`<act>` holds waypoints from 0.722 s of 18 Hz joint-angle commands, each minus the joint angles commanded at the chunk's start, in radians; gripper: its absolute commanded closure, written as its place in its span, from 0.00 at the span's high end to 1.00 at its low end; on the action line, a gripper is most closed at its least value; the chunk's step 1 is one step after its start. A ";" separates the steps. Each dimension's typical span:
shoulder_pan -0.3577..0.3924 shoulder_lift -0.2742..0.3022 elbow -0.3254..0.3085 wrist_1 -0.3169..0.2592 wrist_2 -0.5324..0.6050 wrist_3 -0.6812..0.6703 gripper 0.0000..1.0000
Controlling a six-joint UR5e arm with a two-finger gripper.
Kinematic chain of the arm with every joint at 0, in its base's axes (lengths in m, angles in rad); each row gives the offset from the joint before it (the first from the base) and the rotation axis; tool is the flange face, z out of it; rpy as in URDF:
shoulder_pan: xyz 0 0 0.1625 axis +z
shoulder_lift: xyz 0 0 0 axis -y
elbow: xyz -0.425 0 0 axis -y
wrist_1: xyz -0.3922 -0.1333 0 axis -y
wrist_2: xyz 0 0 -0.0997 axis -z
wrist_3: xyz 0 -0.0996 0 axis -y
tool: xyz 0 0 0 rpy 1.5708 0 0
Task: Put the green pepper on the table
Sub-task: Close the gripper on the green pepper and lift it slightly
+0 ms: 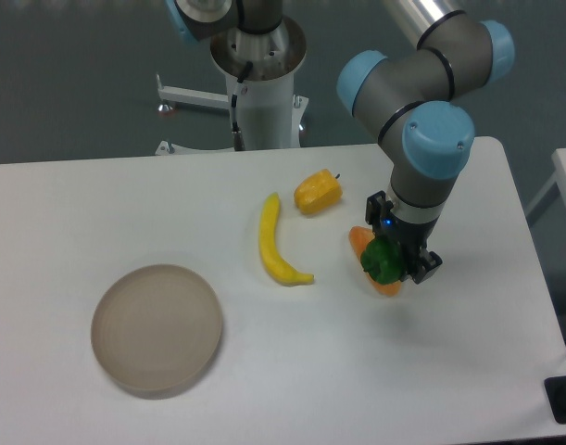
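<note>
The green pepper (383, 261) is small, glossy and dark green. It sits between the fingers of my gripper (396, 263), which is shut on it, right of the table's middle. The pepper hangs over the orange wedge-shaped piece (368, 254), though I cannot tell whether clear of it or against it; it does not touch the white table (468, 362). The gripper's black body hides the pepper's right side.
A yellow-orange pepper (318, 191) lies behind the gripper to the left. A yellow banana (275, 243) lies left of the orange piece. A round beige plate (157, 328) sits at the front left. The robot's base column (262, 83) stands behind the table's far edge.
</note>
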 joint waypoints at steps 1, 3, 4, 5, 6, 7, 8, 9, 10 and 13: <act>0.000 0.000 0.000 0.000 -0.002 0.000 0.10; 0.000 -0.008 0.002 0.017 -0.012 -0.002 0.10; -0.003 -0.009 0.003 0.023 -0.017 -0.002 0.10; -0.005 -0.015 0.011 0.023 -0.017 -0.002 0.10; -0.009 -0.023 0.024 0.025 -0.018 -0.003 0.10; -0.011 -0.028 0.029 0.025 -0.018 -0.006 0.10; -0.020 -0.031 0.019 0.026 -0.018 -0.029 0.11; -0.029 -0.032 0.012 0.029 -0.017 -0.052 0.11; -0.037 -0.043 0.012 0.029 -0.017 -0.075 0.11; -0.080 -0.064 0.009 0.057 -0.023 -0.175 0.11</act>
